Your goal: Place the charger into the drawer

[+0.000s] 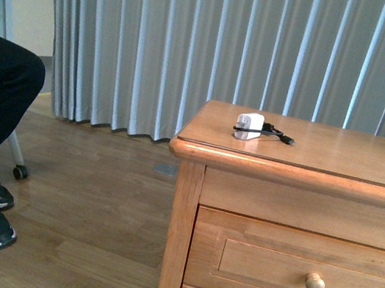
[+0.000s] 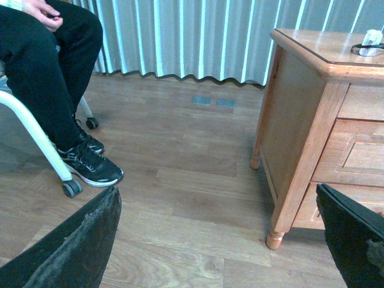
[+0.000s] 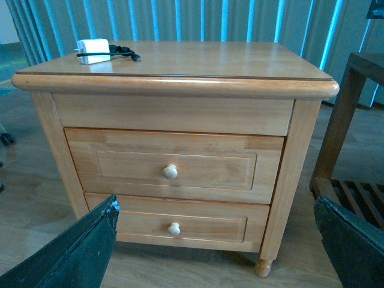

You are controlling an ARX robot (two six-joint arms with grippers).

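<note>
Straight ahead stands the wooden cabinet (image 3: 180, 114), its top drawer (image 3: 120, 162) shut. My left gripper (image 2: 216, 198) and right gripper (image 3: 215, 204) hang low, fingers spread, empty. The charger (image 3: 94, 50) lies on the cabinet's top, far left. Nothing begun, I judge: next, pinch the small round knob (image 3: 170, 171) and pull.
</note>
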